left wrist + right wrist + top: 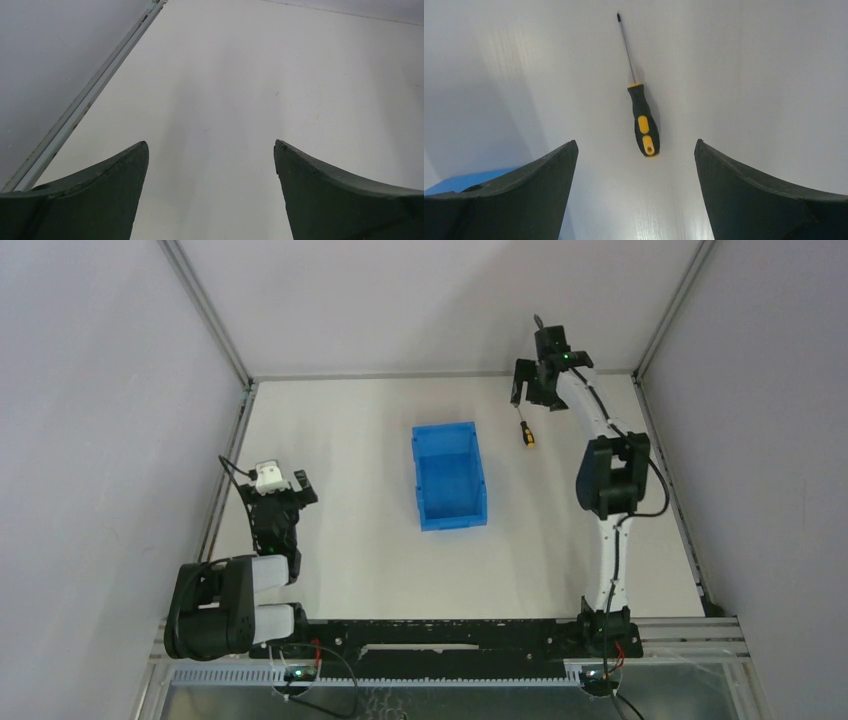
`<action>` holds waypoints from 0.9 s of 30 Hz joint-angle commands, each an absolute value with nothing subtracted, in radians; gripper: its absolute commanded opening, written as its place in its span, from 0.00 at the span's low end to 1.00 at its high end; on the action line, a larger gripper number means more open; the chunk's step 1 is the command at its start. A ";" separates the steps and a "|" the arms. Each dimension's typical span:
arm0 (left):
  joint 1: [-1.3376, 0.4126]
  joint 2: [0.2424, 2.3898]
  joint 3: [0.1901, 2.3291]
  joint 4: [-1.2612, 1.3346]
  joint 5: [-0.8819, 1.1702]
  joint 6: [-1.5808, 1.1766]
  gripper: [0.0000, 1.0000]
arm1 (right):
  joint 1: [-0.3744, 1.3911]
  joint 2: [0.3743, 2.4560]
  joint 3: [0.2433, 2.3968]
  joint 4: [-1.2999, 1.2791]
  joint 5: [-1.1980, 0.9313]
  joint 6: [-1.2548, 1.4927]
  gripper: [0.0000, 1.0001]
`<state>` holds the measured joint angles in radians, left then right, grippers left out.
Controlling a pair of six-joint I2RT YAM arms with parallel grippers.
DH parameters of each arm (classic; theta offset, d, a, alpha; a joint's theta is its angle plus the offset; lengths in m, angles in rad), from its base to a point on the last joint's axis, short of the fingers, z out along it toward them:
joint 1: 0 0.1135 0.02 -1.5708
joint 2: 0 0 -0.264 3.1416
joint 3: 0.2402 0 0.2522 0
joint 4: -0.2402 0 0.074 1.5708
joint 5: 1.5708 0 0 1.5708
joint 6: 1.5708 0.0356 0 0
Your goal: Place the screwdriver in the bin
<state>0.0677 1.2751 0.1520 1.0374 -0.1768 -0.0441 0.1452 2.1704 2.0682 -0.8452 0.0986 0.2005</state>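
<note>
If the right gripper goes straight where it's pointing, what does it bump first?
The right gripper would probably meet the screwdriver handle first, lying on the table just ahead between its open fingers; depth is unclear.

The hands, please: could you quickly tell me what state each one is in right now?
Left hand: open, holding nothing.
Right hand: open, empty; the screwdriver is not grasped.

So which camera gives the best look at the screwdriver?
The right wrist view: the screwdriver is large, handle and shaft both clear. The top view shows it as a speck beside the bin. The left wrist view misses it.
</note>
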 commanded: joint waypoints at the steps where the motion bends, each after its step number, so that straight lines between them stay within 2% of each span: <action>1: 0.066 1.261 0.190 1.068 -0.174 -0.029 1.00 | 0.137 2.297 2.265 -1.013 0.039 0.156 0.94; 5: 0.065 1.261 0.189 1.068 -0.176 -0.028 1.00 | 0.132 2.395 2.313 -1.009 0.028 0.146 0.87; 10: 0.067 1.260 0.189 1.068 -0.175 -0.029 1.00 | 0.126 2.472 2.288 -1.021 0.036 0.166 0.83; 16: 0.066 1.261 0.190 1.068 -0.176 -0.029 1.00 | 0.126 2.514 2.283 -1.020 0.040 0.180 0.66; 17: 0.066 1.261 0.189 1.068 -0.175 -0.029 1.00 | 0.126 2.517 2.283 -1.019 0.037 0.181 0.60; 22: 0.066 1.261 0.189 1.068 -0.176 -0.029 1.00 | 0.126 2.485 2.290 -1.012 0.061 0.188 0.13; 24: 0.066 1.261 0.190 1.068 -0.176 -0.029 1.00 | 0.126 2.419 2.291 -1.014 0.075 0.188 0.04; 27: 0.066 1.261 0.189 1.068 -0.176 -0.028 1.00 | 0.134 2.254 2.250 -1.010 0.084 0.170 0.02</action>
<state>0.0677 1.2751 0.1520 1.0374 -0.1768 -0.0444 0.1307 2.4889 2.2639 -1.0161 0.0525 0.1806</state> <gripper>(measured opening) 0.996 0.102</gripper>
